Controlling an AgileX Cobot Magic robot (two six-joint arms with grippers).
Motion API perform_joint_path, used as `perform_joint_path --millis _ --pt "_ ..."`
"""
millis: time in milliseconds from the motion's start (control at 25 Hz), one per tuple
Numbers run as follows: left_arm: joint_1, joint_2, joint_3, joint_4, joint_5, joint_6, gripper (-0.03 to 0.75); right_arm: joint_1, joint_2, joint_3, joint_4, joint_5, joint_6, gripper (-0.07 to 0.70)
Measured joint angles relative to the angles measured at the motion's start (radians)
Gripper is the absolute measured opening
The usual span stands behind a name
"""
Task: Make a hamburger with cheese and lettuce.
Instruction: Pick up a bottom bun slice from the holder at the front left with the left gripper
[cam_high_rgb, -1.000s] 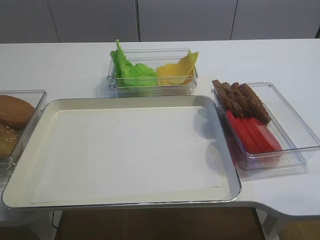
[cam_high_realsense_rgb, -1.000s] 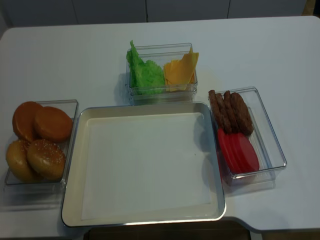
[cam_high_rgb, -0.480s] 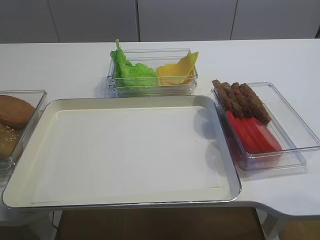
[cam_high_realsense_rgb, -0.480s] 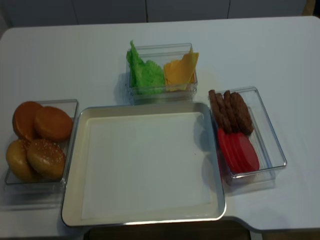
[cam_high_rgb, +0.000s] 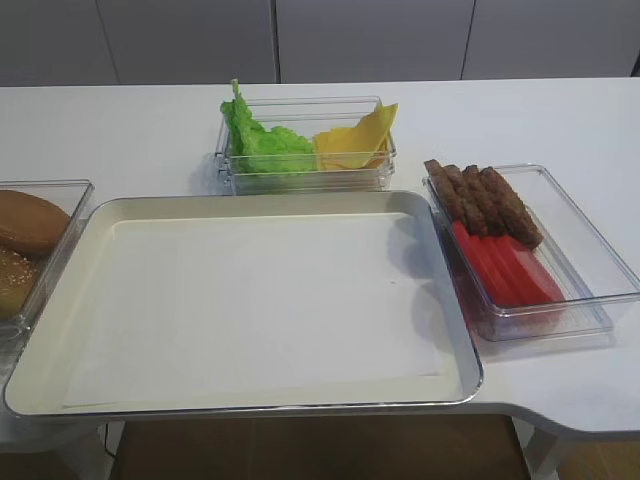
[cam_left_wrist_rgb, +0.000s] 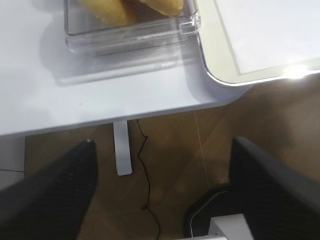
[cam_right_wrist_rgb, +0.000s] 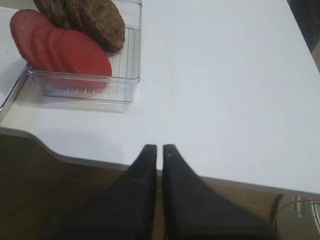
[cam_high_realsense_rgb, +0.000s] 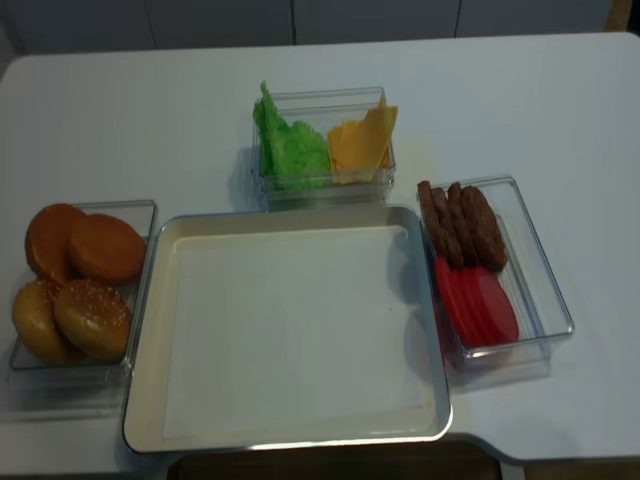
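Large metal tray (cam_high_realsense_rgb: 142, 330), lined with white paper (cam_high_realsense_rgb: 290, 330), sat at the middle of the white desk (cam_high_realsense_rgb: 130, 120).

Behind the tray, just beside its far rim: a clear bin (cam_high_realsense_rgb: 322, 98) with the lettuce (cam_high_realsense_rgb: 290, 150) in its left half, one leaf standing up above the rim, and the cheese (cam_high_realsense_rgb: 358, 142) in its right half, slices leaning with a corner poking over the right wall. Lettuce and cheese touched at the middle of the bin.

Left of the tray, against its rim: a clear bin (cam_high_realsense_rgb: 140, 212) with four bun halves (cam_high_realsense_rgb: 92, 318). The two far ones were smooth and brown; the two near ones were seeded. No bun face was turned up to show a cut side, and no hamburger was laid on the tray.

Right of the tray: a long clear bin (cam_high_realsense_rgb: 545, 290) with brown patties (cam_high_realsense_rgb: 462, 225) standing in a row at the far end and overlapping red tomato slices (cam_high_realsense_rgb: 478, 305) at the near end.

Right claw (cam_right_wrist_rgb: 159, 149): pressed together, nothing between the fingers, hanging over the near desk edge, near the tomato end of the long bin.

Left claw (cam_left_wrist_rgb: 162, 150): spread wide, holding nothing, off the near left corner of the desk above the floor; the bun bin and tray corner lay beyond it.

Neither claw appeared in the two high views.
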Motion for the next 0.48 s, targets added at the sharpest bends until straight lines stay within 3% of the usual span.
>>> perform_joint_path --millis 480 --pt "-0.002 0.156 -0.102 -0.020 0.000 0.031 0.610 0.000 0.112 -0.008 -0.002 0.008 0.002 0.048"
